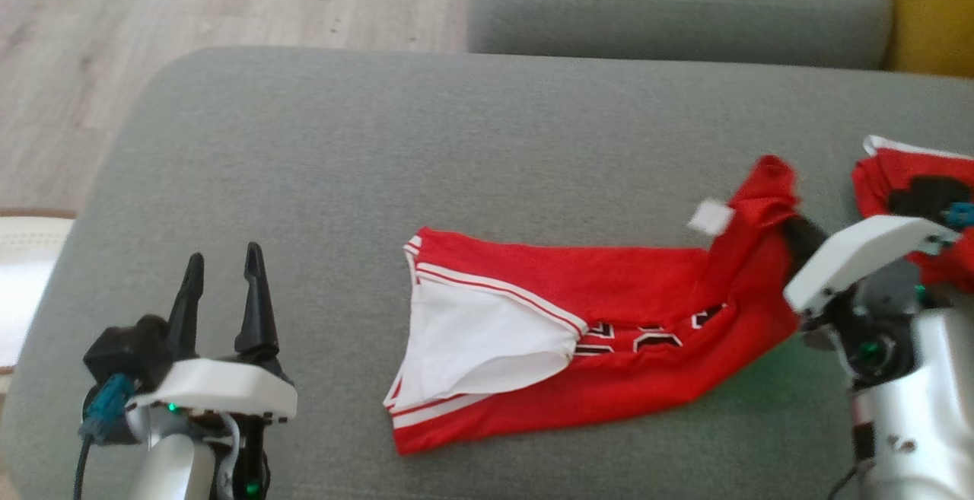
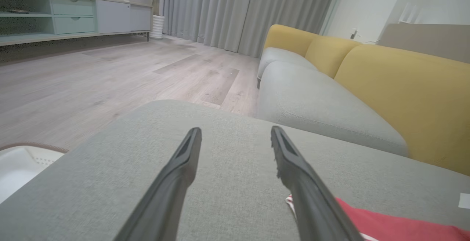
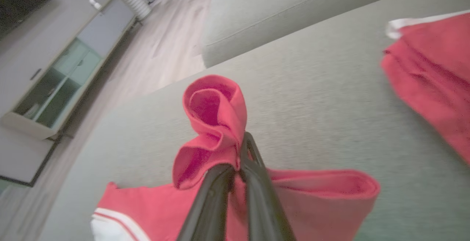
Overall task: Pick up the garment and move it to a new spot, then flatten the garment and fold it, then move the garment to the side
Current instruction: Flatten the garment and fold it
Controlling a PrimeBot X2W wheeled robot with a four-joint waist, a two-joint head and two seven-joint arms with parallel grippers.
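Two dark fingers of the right gripper (image 3: 240,153) are clamped on a rolled bunch of cloth at one end of a red jersey (image 1: 631,287), raising that end off the grey seat cushion (image 1: 380,142). The rest of the garment lies along the cushion, its white lining and striped trim turned out at the far end, and a white label (image 1: 711,216) sticks out near the raised end. The left gripper (image 1: 224,256) hovers over bare cushion well to the jersey's left, jaws spread and holding nothing.

The pinch looks narrow and takes only a curled fold, so the slick fabric may slide free as the arm rises. Lifted from this one end, the jersey is likely to drag, twist and bunch rather than travel flat, which would make flattening harder. A second red garment (image 1: 905,173) lies just beyond the right arm, and a careless sweep could catch it or mix the two.

As for containers, a white openwork object (image 2: 22,164) sits low beside the cushion, but what it holds cannot be made out. Across the floor stands a sideboard (image 2: 73,13) with closed drawers.
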